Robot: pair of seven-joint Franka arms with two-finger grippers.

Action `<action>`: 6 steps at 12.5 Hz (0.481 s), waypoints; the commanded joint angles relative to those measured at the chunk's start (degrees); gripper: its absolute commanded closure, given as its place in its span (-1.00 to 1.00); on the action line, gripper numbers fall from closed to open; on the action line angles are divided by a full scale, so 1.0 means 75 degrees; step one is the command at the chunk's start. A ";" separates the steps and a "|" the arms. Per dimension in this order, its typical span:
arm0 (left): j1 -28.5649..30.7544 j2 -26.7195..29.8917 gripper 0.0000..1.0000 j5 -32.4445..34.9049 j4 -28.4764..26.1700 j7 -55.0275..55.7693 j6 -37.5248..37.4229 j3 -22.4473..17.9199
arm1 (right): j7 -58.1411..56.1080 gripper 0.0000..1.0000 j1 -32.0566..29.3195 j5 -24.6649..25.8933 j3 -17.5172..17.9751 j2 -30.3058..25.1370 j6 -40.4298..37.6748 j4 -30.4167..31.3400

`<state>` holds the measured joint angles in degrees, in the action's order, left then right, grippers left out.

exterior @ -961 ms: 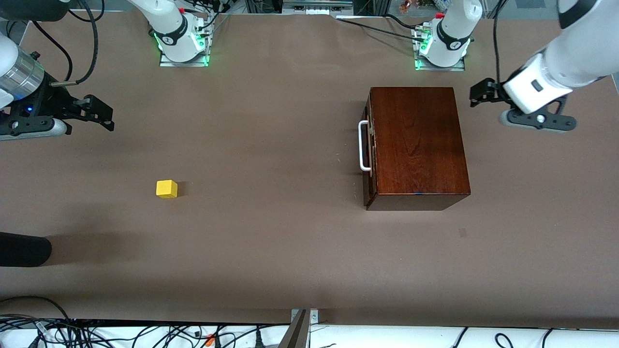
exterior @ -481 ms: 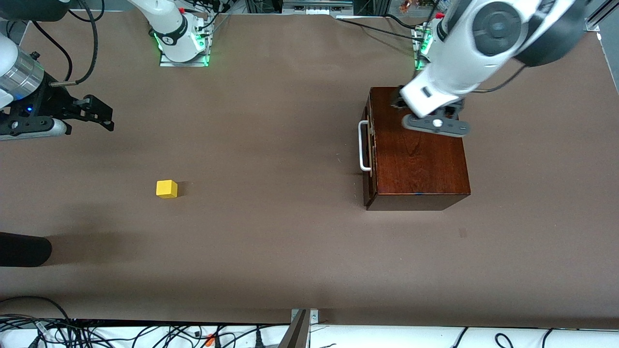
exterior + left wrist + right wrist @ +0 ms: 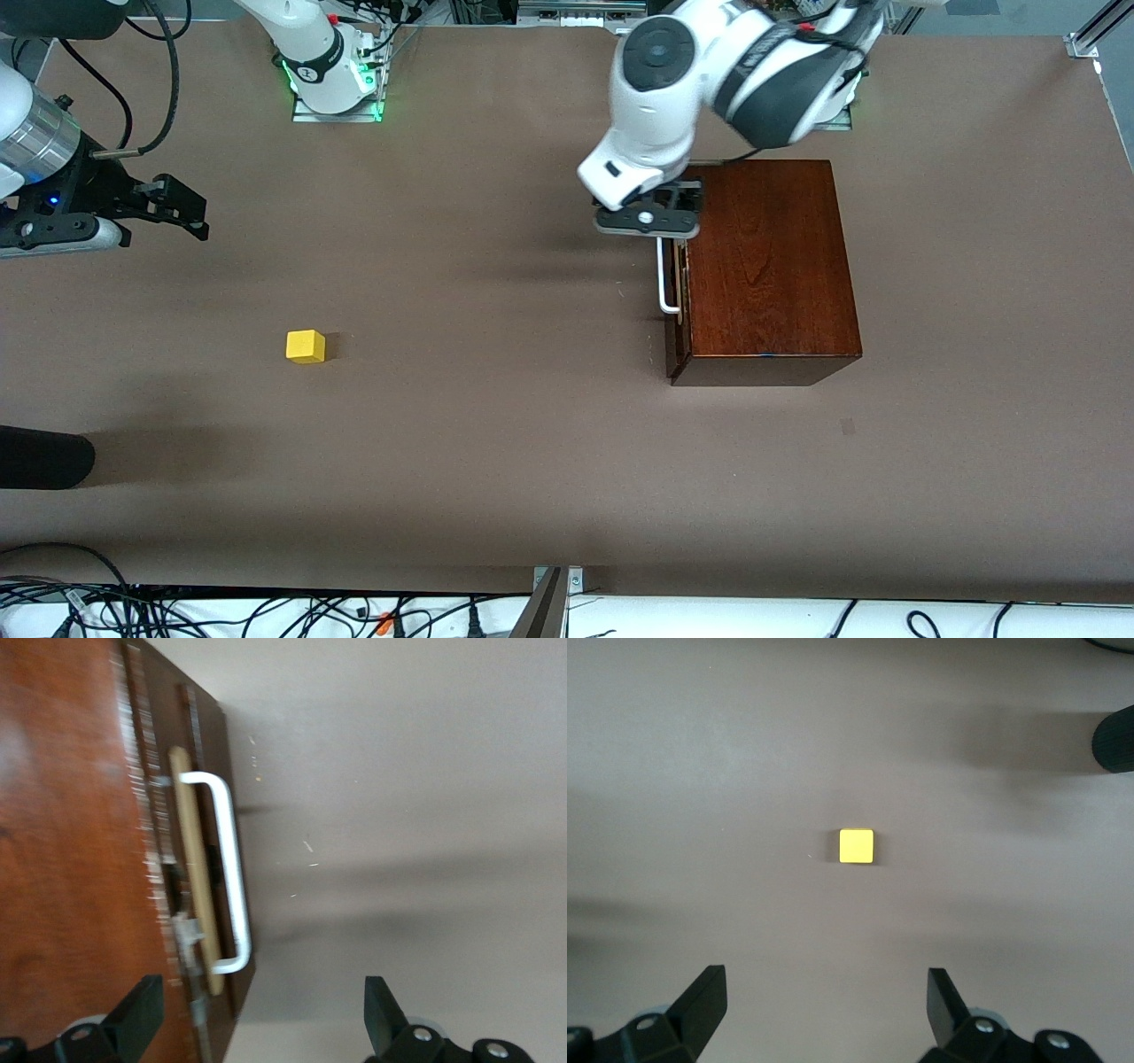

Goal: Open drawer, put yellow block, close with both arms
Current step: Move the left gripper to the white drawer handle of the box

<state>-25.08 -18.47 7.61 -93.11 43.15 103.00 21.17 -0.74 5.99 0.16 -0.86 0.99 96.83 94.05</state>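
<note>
Left gripper (image 3: 648, 219) hangs over the white handle (image 3: 664, 276) of the drawer (image 3: 679, 292), which sits fully closed in the dark wooden box (image 3: 766, 266) at the left arm's end of the table, and its fingers (image 3: 142, 1014) are spread wide. Right gripper (image 3: 173, 208) waits in the air at the right arm's end, fingers (image 3: 700, 1001) also wide apart, holding nothing. The yellow block (image 3: 306, 346) sits alone on the brown table (image 3: 496, 425), well apart from the box.

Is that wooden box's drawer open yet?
Shut: the drawer front sits flush with the box, white handle ungrasped.
</note>
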 commanded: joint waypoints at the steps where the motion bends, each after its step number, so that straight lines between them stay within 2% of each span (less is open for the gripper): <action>1: -0.0381 -0.0722 -1.00 0.0740 0.0297 0.0655 0.0176 -0.0057 | -0.0100 -1.00 -0.0096 -0.0068 0.0056 0.0115 -0.0113 -0.0236; 6: -0.0523 -0.1310 -1.00 0.1585 0.0192 0.0950 0.0200 -0.0080 | -0.0100 -1.00 -0.0084 -0.0056 0.0056 0.0115 -0.0078 -0.0236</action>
<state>-28.26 -27.19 16.83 -93.03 49.24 104.76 21.03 -0.75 5.99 0.16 -0.85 0.99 96.86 94.03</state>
